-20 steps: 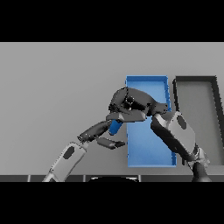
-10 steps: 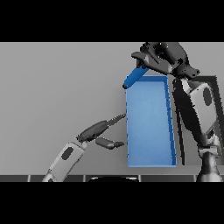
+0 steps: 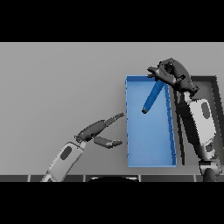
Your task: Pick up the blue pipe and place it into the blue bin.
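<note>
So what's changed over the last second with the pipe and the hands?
The right hand has carried the blue pipe from beside the blue bin's left wall up and across; it now hangs over the bin's far end, still gripped. The left hand stays open left of the bin, and the dark bin is unmoved.

Even, flat light — (soft shadows)

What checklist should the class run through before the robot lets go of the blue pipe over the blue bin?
1. Right hand curled round the blue pipe: ok.
2. Pipe over the blue bin, inside its walls: ok.
3. Pipe's lower end resting on the bin floor: cannot tell.
4. Left hand outside the bin, fingers relaxed: ok.
5. Dark bin beside it stays out of the drop path: ok.
</note>
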You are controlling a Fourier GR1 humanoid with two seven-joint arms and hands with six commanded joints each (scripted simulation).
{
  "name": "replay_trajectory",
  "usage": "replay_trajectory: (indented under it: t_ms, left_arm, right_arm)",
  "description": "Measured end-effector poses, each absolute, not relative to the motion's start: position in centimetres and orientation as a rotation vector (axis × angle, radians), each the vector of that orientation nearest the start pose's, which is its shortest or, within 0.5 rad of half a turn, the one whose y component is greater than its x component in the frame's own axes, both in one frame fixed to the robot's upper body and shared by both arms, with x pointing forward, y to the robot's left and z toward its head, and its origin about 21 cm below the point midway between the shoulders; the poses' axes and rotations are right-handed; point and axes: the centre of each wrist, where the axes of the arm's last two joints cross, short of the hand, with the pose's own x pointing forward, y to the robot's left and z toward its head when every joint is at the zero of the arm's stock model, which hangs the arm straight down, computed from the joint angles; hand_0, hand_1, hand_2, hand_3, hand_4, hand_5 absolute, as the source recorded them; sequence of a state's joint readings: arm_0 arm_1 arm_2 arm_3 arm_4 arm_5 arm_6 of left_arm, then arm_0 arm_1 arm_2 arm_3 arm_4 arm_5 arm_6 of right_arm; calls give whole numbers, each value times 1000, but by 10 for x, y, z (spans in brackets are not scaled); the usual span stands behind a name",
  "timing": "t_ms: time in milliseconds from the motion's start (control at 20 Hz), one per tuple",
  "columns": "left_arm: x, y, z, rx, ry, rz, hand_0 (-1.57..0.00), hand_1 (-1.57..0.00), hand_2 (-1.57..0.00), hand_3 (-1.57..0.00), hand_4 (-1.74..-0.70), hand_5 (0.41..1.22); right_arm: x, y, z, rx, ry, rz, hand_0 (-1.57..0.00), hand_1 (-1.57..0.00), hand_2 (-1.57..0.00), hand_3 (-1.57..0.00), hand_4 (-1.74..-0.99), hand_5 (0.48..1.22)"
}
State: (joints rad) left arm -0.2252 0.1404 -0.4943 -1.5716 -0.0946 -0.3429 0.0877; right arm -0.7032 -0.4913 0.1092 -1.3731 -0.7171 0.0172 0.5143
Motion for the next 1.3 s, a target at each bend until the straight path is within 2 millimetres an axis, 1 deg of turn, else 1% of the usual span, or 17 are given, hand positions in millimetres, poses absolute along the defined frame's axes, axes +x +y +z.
replay_trajectory:
  t_ms: [50,150,250,350,400,450,500,550,600,700,750,800,950,1000,1100,1200,1300]
  left_arm:
    - [260,125,38,-430,-1518,-984,1,1,1,1,-887,466]
    - [257,119,36,-445,-1523,-982,1,1,1,1,-881,463]
    - [258,121,39,-442,-1531,-981,1,1,1,1,-882,464]
    - [257,121,40,-441,-1530,-977,1,1,1,1,-884,460]
    - [257,121,40,-442,-1531,-976,1,1,1,1,-885,457]
    - [257,120,39,-436,-1520,-976,1,1,1,1,-886,455]
    - [259,119,42,-432,-1509,-980,1,1,1,1,-886,453]
    - [259,116,43,-427,-1512,-978,1,1,1,1,-885,454]
    - [257,117,40,-429,-1507,-975,1,1,1,1,-885,453]
    - [258,117,40,-435,-1511,-978,1,1,1,1,-888,453]
    - [259,117,41,-431,-1503,-972,1,1,1,1,-889,453]
    - [259,118,43,-436,-1521,-972,1,1,1,1,-891,452]
    - [259,117,41,-437,-1505,-980,1,1,1,1,-896,451]
    - [258,117,41,-436,-1507,-978,1,1,1,1,-897,450]
    - [261,120,40,-430,-1508,-974,1,1,1,1,-901,453]
    - [262,119,41,-429,-1513,-973,1,1,1,1,-909,457]
    - [263,116,41,-432,-1508,-972,1,1,1,1,-914,459]
  right_arm:
    - [373,-248,186,340,-1368,214,-1571,-1571,-1571,-1571,-1741,1120]
    - [365,-251,169,304,-1266,208,-1571,-1571,-1571,-1571,-1741,1122]
    - [361,-251,151,287,-1215,208,-1571,-1571,-1571,-1571,-1655,1124]
    - [355,-255,132,256,-1159,229,-1571,-1571,-1571,-1571,-1591,1114]
    - [355,-255,131,249,-1160,251,-1571,-1571,-1571,-1330,-1599,1110]
    - [354,-258,120,225,-1138,232,-1563,-1459,-1393,-1122,-1547,1133]
    - [354,-258,116,218,-1159,194,-1306,-1167,-1114,-897,-1503,1150]
    - [354,-258,111,224,-1164,158,-1045,-933,-891,-718,-1455,1164]
    - [356,-256,108,219,-1151,150,-836,-746,-712,-574,-1392,1176]
    - [359,-255,95,193,-1117,138,-534,-477,-456,-367,-1285,1141]
    - [358,-254,90,171,-983,211,-427,-382,-364,-293,-1242,1081]
    - [355,-255,84,156,-889,252,-342,-305,-291,-234,-1208,1028]
    - [352,-255,77,75,-817,401,-174,-156,-149,-120,-1149,887]
    - [351,-250,75,57,-811,443,-139,-124,-119,-95,-1131,857]
    - [352,-245,73,28,-803,489,-89,-79,-76,-61,-1126,794]
    - [353,-248,71,3,-802,486,-56,-50,-48,-39,-1124,738]
    - [351,-250,70,-30,-795,505,-36,-32,-30,-24,-1122,705]
